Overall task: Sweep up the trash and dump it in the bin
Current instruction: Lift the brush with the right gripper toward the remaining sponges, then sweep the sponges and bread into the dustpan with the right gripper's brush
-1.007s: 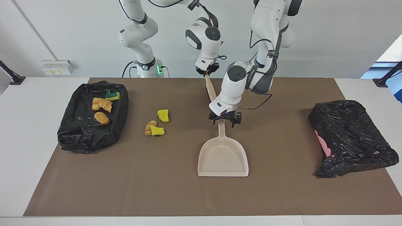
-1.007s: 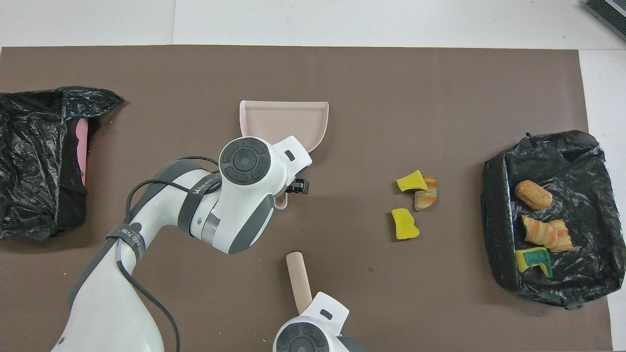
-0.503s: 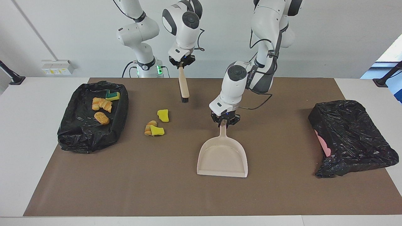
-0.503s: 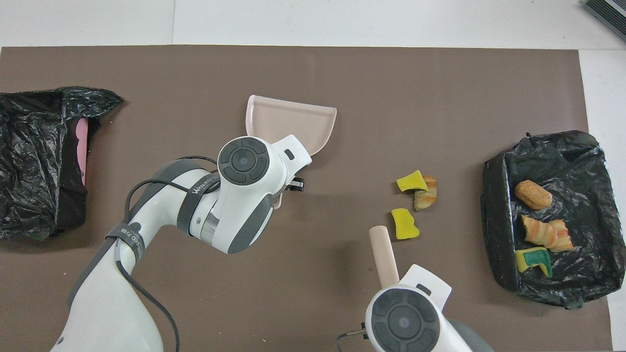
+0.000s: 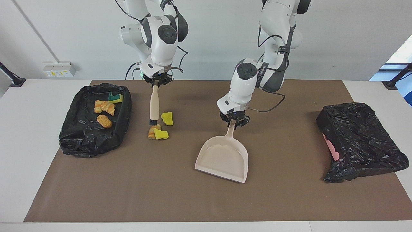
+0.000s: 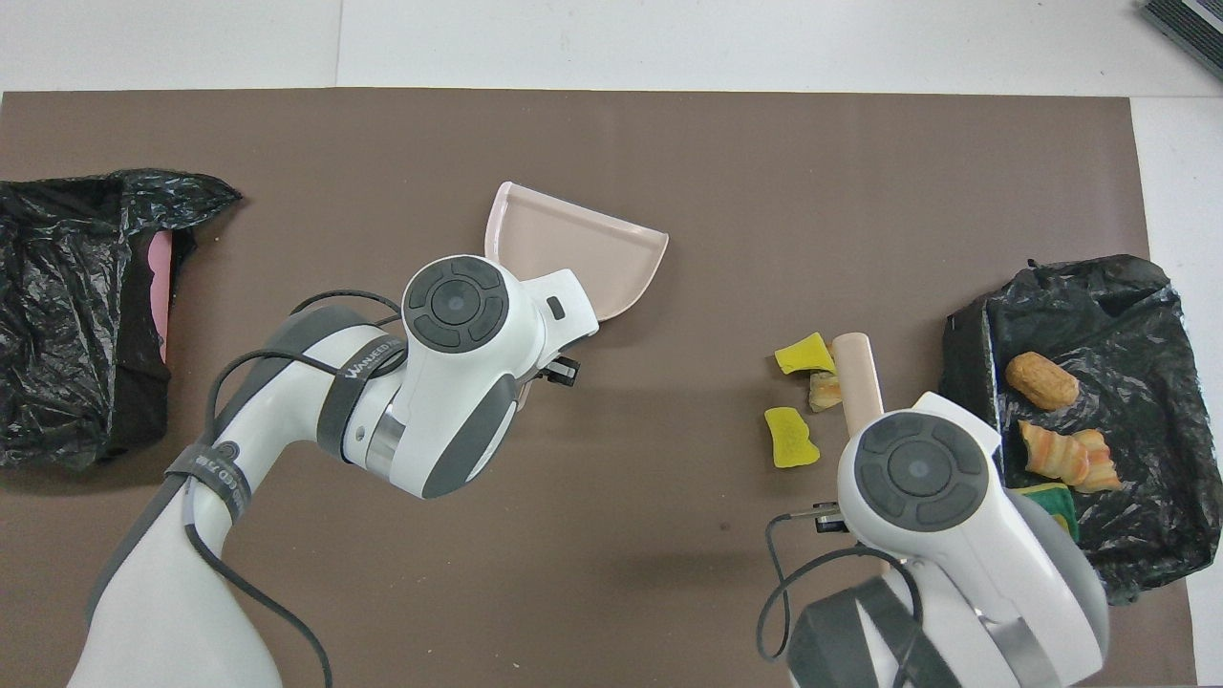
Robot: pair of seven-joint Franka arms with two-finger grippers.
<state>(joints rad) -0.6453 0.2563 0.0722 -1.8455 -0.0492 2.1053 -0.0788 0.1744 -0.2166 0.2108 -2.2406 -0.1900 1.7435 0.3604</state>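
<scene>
The right pincer (image 5: pixel 154 84) is closed on the brush (image 5: pixel 154 105), whose bristles stand by the loose trash (image 5: pixel 158 130) beside the black-lined bin (image 5: pixel 80 141). The left pincer (image 5: pixel 232 122) grips the dustpan (image 5: pixel 222 158) handle; the pan lies mid-tabletop (image 5: pixel 289 193), farther from the robots.

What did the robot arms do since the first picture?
The right tool carried the brush from mid-table toward the right arm's end; its bristles now sit by the loose trash. The left tool closed on the dustpan handle and turned the pan slightly. The loose trash and both bags stayed put.
</scene>
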